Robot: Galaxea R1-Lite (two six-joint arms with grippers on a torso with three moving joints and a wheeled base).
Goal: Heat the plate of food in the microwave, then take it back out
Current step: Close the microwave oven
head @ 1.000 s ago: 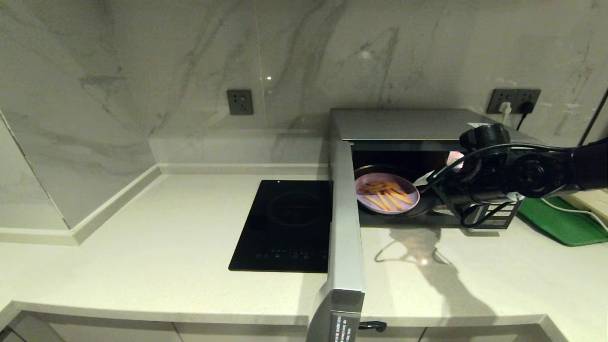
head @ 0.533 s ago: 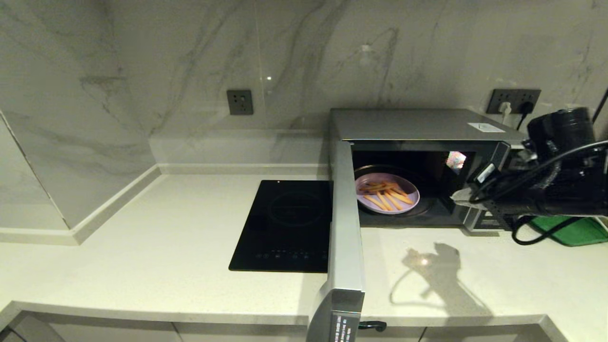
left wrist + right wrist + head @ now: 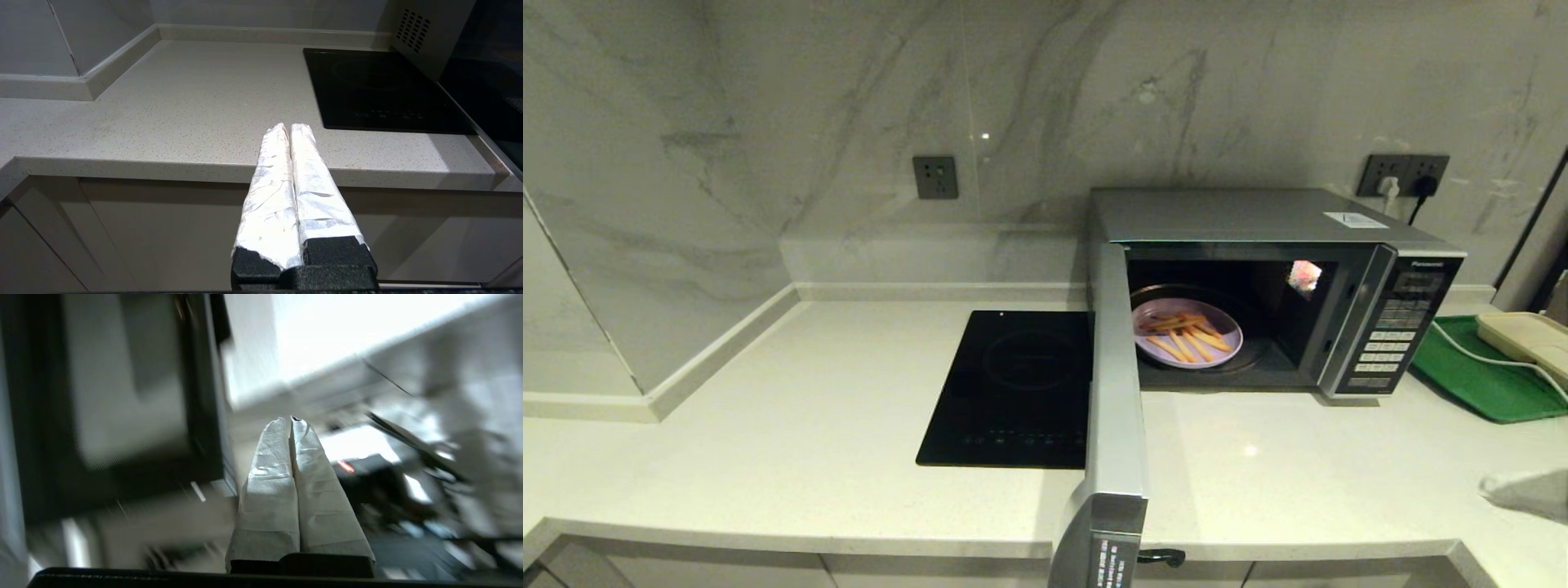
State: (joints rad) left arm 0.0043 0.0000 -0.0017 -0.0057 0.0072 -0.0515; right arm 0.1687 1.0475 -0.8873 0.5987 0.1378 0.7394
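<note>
Microwave (image 3: 1258, 214) sits on the counter (image 3: 809, 384) w/ its door (image 3: 1112, 384) swung wide open toward the front edge. The plate of food (image 3: 1187, 331) is inside on the turntable, nothing touching it. Right gripper (image 3: 291, 419) is off at the counter's right edge – fingers pressed together, empty. Left gripper (image 3: 288, 127) parked low in front of the counter edge, left of the black hob (image 3: 1013, 388) – also clenched, holding nothing.

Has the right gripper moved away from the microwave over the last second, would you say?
Yes. The right gripper has pulled back from the microwave opening to the head view's lower right edge.
</note>
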